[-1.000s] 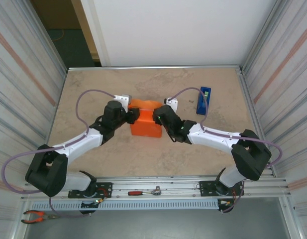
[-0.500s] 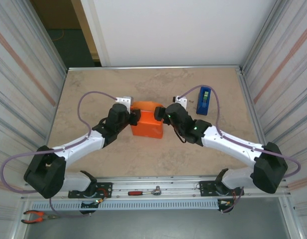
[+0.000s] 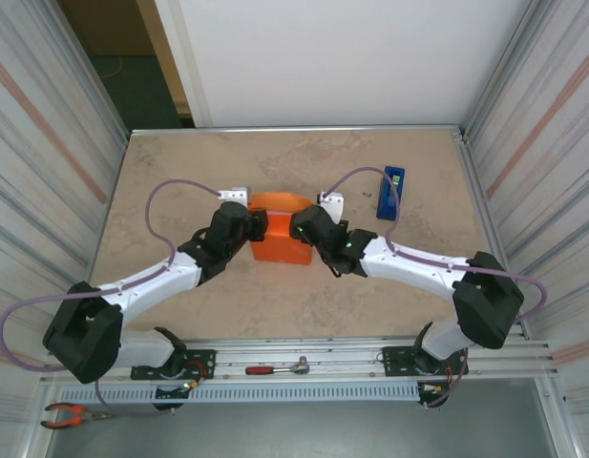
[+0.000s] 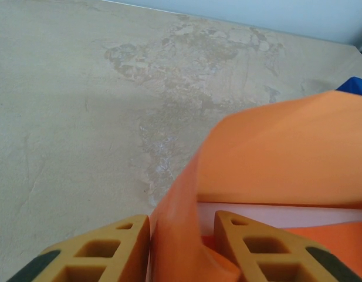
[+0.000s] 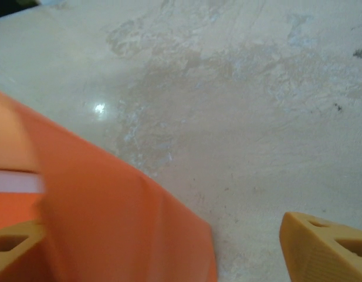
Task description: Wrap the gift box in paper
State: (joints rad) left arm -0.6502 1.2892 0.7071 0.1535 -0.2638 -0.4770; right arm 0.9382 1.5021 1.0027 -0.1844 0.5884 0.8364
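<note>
The orange paper (image 3: 283, 234) lies bunched over the gift box at the table's middle. The box is hidden under it, apart from a pale strip (image 4: 274, 214) below a fold. My left gripper (image 3: 259, 226) is at the bundle's left side. In the left wrist view its jaws (image 4: 181, 218) are shut on an upright fold of the paper (image 4: 269, 153). My right gripper (image 3: 300, 229) is at the bundle's right side. In the right wrist view it (image 5: 163, 226) stands open, wide apart, and a flap of paper (image 5: 110, 217) drapes over its left finger (image 5: 10, 247).
A blue tape dispenser (image 3: 390, 192) stands at the back right, its tip also in the left wrist view (image 4: 357, 87). A ratchet (image 3: 280, 366) and pliers (image 3: 70, 413) lie on the front rail. Corrugated walls close both sides.
The right gripper opened, swung a little right, then came back against the paper's right side. The left gripper kept its hold at the left side.
</note>
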